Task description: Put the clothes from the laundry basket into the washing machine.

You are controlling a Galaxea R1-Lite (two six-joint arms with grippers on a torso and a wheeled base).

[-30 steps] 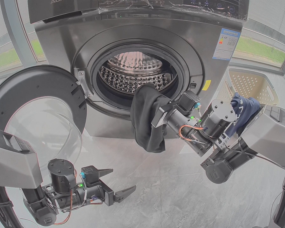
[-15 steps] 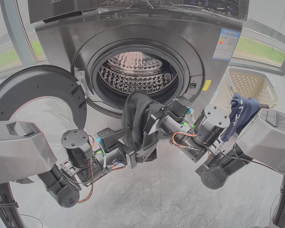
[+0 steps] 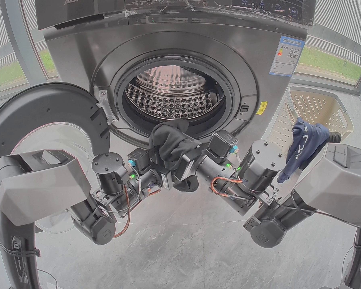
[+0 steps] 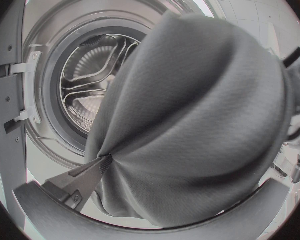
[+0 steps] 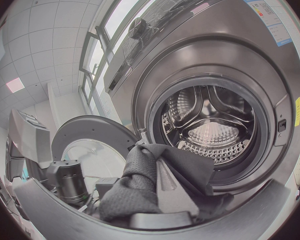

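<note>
I am pinching the black garment [image 3: 168, 135] in my right gripper, bunched just below the washing machine [image 3: 88, 49] opening. I am aiming to lift it over the rim, leaving no tail hanging.

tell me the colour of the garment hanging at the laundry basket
Navy blue with white markings; the draped fabric garment shows best in the head view.
</note>
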